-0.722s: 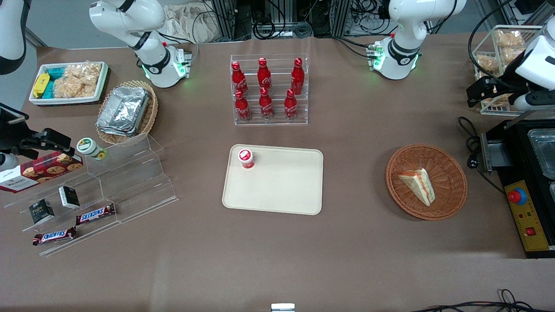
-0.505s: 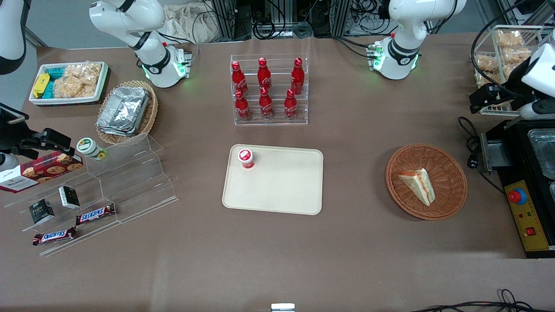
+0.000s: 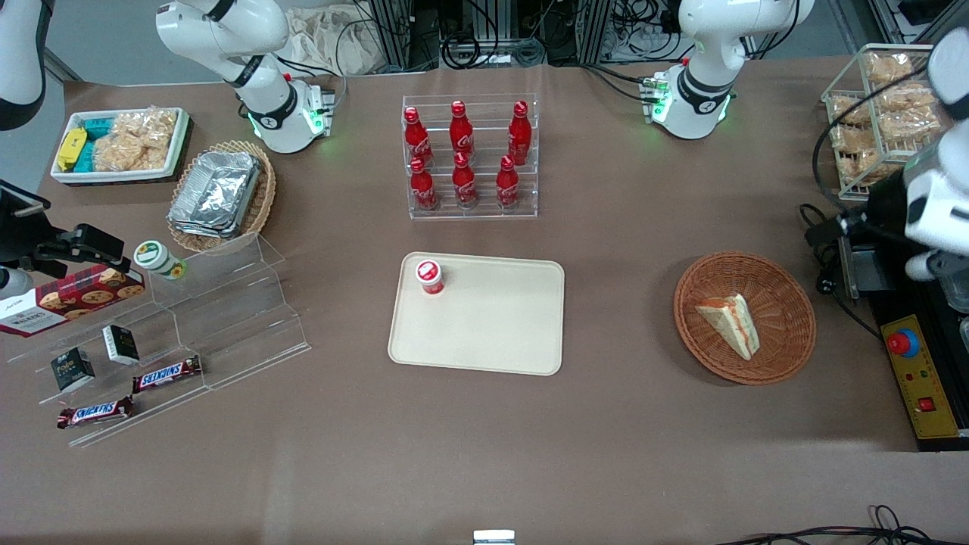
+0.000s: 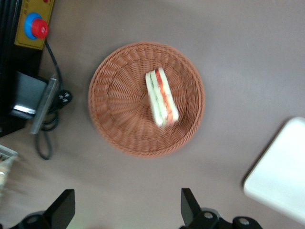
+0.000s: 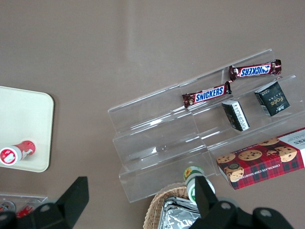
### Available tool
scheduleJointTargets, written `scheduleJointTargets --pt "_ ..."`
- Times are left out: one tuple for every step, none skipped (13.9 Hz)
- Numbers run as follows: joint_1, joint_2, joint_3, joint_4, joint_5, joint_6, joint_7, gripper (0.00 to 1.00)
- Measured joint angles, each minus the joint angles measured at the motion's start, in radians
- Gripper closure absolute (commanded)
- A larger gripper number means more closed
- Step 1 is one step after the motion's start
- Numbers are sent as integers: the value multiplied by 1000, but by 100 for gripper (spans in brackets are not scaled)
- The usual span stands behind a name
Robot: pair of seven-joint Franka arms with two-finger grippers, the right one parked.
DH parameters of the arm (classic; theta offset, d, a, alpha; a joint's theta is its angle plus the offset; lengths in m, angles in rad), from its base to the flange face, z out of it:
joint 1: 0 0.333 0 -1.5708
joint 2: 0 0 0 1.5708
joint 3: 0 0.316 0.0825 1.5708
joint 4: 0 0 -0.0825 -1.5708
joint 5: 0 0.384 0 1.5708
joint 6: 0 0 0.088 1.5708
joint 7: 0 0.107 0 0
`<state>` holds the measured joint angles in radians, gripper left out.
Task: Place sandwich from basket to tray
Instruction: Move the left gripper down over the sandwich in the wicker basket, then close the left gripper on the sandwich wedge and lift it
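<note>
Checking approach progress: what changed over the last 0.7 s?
The left arm swung nearer the front camera, from beside the wire rack of snacks toward the basket. Its gripper now hovers short of the basket with fingers open, holding nothing. Sandwich, basket, tray and the red-capped bottle on the tray have not moved.

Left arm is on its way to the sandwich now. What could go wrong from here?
1. The sandwich lies on its side in the basket; the open end effector, well above it, may squash the soft bread or let the layers slip apart.
2. The basket is light wicker and sits loose on the table, so a finger catching its rim may drag it.
3. A small red-capped bottle stands on the tray; a careless placement could topple it.
</note>
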<state>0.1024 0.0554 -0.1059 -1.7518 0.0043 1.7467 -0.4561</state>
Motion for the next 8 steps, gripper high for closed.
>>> scheduleJointTargets --pt "-1 39 -1 -22 0 58 -43 0" --pt "-3 79 -2 -44 0 118 -78 0" --pt "-4 119 -3 -63 0 178 -108 0" --pt "-5 159 -3 -84 0 242 -132 0" --pt "-5 196 -4 -107 0 309 -153 0" --pt "-6 229 -4 -136 0 382 -169 0" --pt "-6 256 -5 -166 0 451 -187 0" --pt "-6 281 -5 -191 0 507 -205 0"
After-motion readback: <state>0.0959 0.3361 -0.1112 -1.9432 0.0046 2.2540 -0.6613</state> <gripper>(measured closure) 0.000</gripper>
